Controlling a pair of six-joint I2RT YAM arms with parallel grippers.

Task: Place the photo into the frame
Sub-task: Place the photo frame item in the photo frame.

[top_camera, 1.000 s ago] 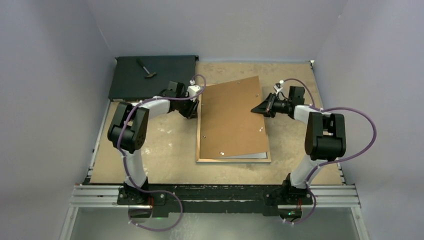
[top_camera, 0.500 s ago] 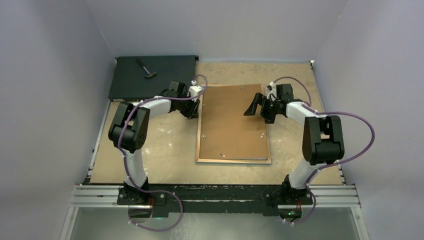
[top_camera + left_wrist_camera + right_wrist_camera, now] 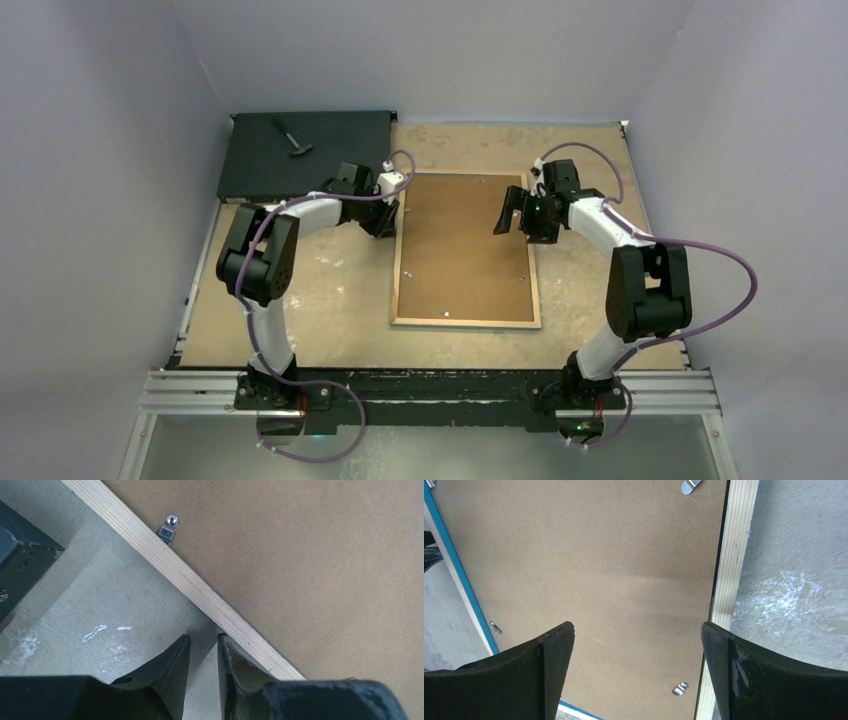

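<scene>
The frame (image 3: 465,323) lies face down mid-table, its bare wood back up. In the right wrist view its wood rail (image 3: 729,555) and a light blue strip (image 3: 459,575) show. The brown backing panel (image 3: 465,250) sits squarely inside it. The photo is hidden. My left gripper (image 3: 385,225) is at the frame's far left edge. Its jaws (image 3: 204,636) stand a narrow gap apart on bare table, and one fingertip (image 3: 225,642) rests against the wood rail (image 3: 200,590). My right gripper (image 3: 522,222) hovers wide open over the panel (image 3: 599,570) near the far right corner, holding nothing.
A flat black box (image 3: 330,150) with a small hammer-like tool (image 3: 292,137) lies at the back left, just behind the left arm. Small metal clips (image 3: 169,528) (image 3: 679,688) sit along the panel's edges. Pale walls close in on three sides.
The backing panel, askew and held up by the right gripper, has dropped square into the frame. The right gripper opened, let it go and turned. The left jaws narrowed slightly.
</scene>
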